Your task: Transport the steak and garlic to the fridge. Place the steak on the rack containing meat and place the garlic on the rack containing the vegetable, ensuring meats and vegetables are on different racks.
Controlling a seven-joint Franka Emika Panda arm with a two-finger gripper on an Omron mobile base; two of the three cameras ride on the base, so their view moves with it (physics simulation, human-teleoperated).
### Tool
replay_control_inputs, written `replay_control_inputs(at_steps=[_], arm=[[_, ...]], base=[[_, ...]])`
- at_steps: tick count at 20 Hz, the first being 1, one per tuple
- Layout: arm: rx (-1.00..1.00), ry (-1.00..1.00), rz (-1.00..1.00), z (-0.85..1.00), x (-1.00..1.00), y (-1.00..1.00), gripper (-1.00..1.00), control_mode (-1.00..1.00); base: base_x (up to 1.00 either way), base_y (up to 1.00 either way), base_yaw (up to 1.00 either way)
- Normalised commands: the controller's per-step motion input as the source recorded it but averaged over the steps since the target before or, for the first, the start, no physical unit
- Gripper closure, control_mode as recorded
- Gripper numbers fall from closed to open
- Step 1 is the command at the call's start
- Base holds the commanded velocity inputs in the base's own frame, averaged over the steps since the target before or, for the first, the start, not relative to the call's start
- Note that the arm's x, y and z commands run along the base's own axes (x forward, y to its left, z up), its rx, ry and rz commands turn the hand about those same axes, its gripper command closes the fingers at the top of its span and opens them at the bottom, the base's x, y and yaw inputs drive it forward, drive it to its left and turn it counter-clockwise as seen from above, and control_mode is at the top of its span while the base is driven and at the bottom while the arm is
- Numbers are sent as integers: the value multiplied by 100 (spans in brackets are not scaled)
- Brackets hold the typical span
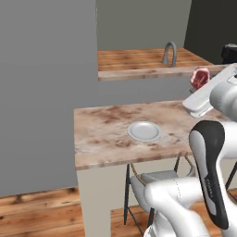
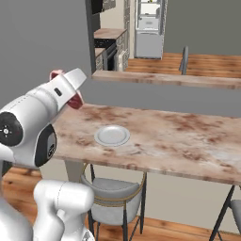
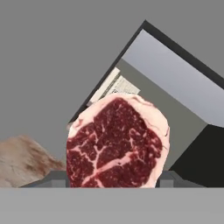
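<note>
Red-pink, the steak (image 1: 199,77) shows in our left base view at the arm's tip, raised above the counter (image 1: 106,134) and well right of the white plate (image 1: 144,131). From the right base view we see the fridge (image 2: 148,28) far beyond the counter. Our hand (image 3: 114,178) view shows it clamped on the steak.

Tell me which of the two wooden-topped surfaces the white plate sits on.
The nearer, lower marbled counter, the one with chairs tucked under it, carries the white plate. The farther, higher counter has the faucet instead.
</note>
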Motion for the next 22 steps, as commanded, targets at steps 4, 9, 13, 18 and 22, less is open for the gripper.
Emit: replay_control_inputs(at_steps=[4, 9, 13, 18, 22], arm=[[0, -1, 0, 13, -44, -4, 100, 100], [0, 0, 0, 0, 0, 0, 100, 100], [0, 0, 0, 0, 0, 0, 100, 100], [0, 0, 0, 0, 0, 0, 100, 100], [0, 0, 0, 0, 0, 0, 100, 100]], base=[[-50, -19, 0], [-100, -56, 0], [-100, -82, 0], [-64, -100, -5], [0, -100, 0]])
